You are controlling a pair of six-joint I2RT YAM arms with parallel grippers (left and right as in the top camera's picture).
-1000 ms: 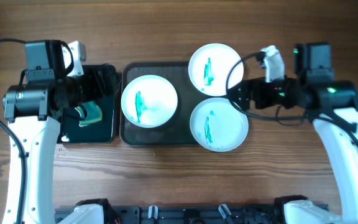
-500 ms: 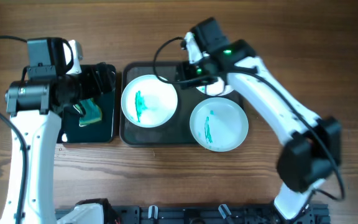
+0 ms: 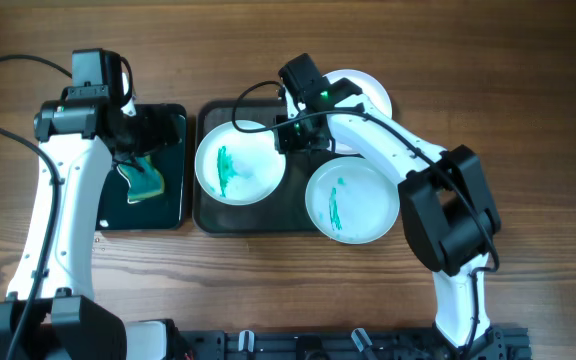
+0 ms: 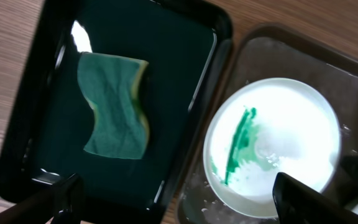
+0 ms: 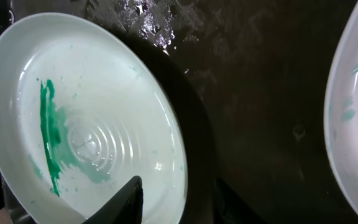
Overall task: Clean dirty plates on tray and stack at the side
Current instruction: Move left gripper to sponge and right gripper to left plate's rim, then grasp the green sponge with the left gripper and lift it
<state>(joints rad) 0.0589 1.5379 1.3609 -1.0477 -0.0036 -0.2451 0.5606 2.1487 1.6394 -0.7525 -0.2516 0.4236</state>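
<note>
Left jaws stand wide apart and hold nothing. In the left wrist view one finger [image 4: 64, 198] shows at 7 o'clock, above the small tray, and the other at 5 o'clock, above the big tray. Right jaws are apart too, set astride the rim of the left plate [image 5: 86, 124], at about 2 o'clock of that plate as seen from overhead. A dark finger [image 5: 129, 198] is over the inner side and another is outside, over the big tray [image 5: 247, 93]. Neither seems to touch the rim.

The counter [image 3: 268, 290] is brown wood with a matte face and long grain. The big tray, at its centre, is dark and rectangular with round corners; it is wet and drops shine on it.

All three plates are round, white and glossy, each with a green smear. The left plate lies at 9 o'clock in the big tray. The second plate [image 3: 352, 200] lies at 4 o'clock and reaches over the tray's edge. The third plate [image 3: 373, 90] lies at 1 o'clock, partly hidden under the right arm [image 3: 388, 140].

The small tray is black and glossy, just beside the big one at 9 o'clock. In it lies a green sponge [image 4: 114, 106] with a yellow layer and a wavy outline.
</note>
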